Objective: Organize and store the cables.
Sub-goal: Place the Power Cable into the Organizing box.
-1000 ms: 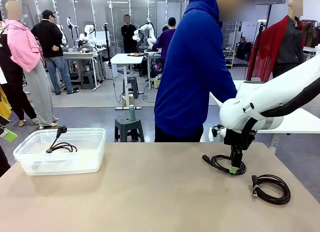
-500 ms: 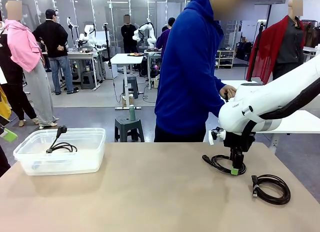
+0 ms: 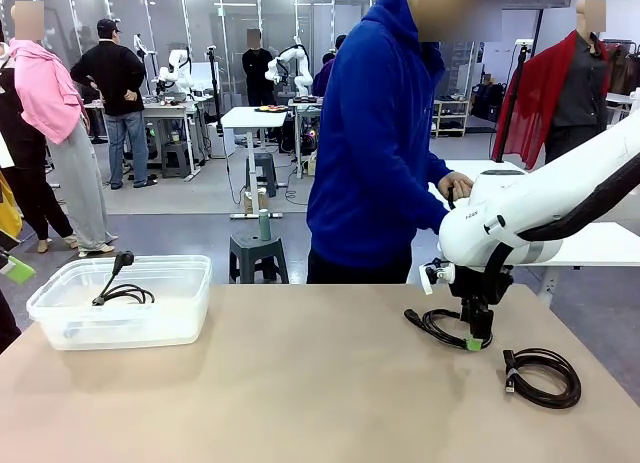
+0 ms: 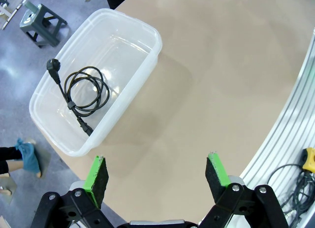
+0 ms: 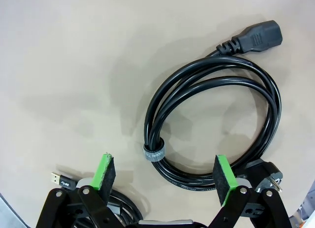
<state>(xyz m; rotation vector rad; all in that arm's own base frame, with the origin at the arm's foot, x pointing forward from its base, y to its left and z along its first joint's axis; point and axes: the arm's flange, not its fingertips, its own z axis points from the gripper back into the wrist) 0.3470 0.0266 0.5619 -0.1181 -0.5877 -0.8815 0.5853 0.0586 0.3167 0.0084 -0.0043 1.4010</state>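
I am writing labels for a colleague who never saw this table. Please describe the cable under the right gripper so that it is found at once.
On the tan table's right half, find the open right gripper. The black power cable coiled just below it is the one. A grey strap binds it and its plugs are chunky, unlike the neighbouring coil's small USB plug.

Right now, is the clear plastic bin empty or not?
Not empty. One coiled black power cable lies inside the clear plastic bin, which has no lid.
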